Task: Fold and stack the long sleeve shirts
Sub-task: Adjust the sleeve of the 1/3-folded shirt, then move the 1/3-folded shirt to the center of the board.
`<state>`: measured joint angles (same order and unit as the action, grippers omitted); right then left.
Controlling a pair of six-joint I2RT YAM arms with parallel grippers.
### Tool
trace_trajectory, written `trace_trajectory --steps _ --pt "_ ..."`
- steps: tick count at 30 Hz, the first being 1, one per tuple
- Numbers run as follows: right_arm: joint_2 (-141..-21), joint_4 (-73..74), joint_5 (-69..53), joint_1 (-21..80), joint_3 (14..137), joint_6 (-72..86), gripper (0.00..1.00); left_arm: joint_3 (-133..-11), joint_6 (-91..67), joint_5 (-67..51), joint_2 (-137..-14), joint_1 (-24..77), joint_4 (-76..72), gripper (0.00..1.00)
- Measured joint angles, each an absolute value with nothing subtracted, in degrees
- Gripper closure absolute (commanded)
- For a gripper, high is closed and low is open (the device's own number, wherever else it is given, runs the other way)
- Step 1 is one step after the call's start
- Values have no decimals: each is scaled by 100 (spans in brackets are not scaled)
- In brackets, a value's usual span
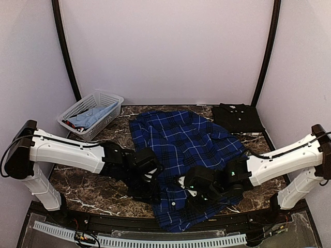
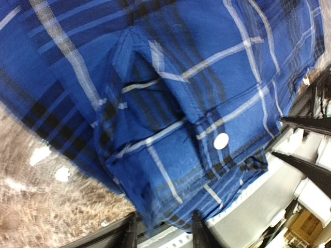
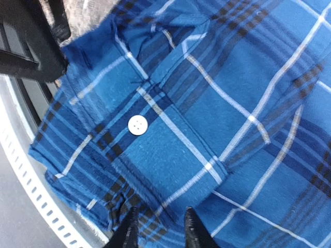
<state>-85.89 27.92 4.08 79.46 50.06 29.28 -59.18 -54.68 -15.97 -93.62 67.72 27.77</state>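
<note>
The blue plaid long sleeve shirt (image 1: 181,139) lies spread across the middle of the marble table (image 1: 77,186), its near end draped over the front edge. The black long sleeve shirt (image 1: 238,118) lies folded at the back right. My left gripper (image 1: 150,175) hovers over the plaid shirt's near left part; in the left wrist view the plaid cloth (image 2: 155,129) covers much of the frame, and the left gripper (image 2: 164,233) is open with the cloth's edge between its tips. My right gripper (image 1: 199,185) (image 3: 159,230) is open over a buttoned fold (image 3: 155,150), a white button (image 3: 137,125) just ahead.
A white lattice basket (image 1: 90,113) holding light blue cloth stands at the back left. A white perforated strip (image 1: 155,240) runs along the front edge below the shirt. Curtain walls close in the table on three sides.
</note>
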Motion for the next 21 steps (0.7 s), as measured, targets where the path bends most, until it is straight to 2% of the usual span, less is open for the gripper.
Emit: trace_trajectory --steps 2,4,9,14,21 --pt "-8440 2895 454 7942 5061 2906 70 -5955 -5428 -1487 -9297 6759 2950 48" --pt "-8274 2980 491 7905 5181 2902 75 -6010 -5408 -1391 -9122 6689 3094 48" --pt "-8158 2947 554 7832 5616 2829 99 -6040 -5356 -1103 -8294 6034 3258 49" --pt "-8685 2635 425 7824 5795 2829 100 -6016 -5223 -764 -7817 4954 3170 51" --pt "-8785 2274 86 7843 5043 2989 100 -5826 -4869 -537 -8243 3817 2635 54"
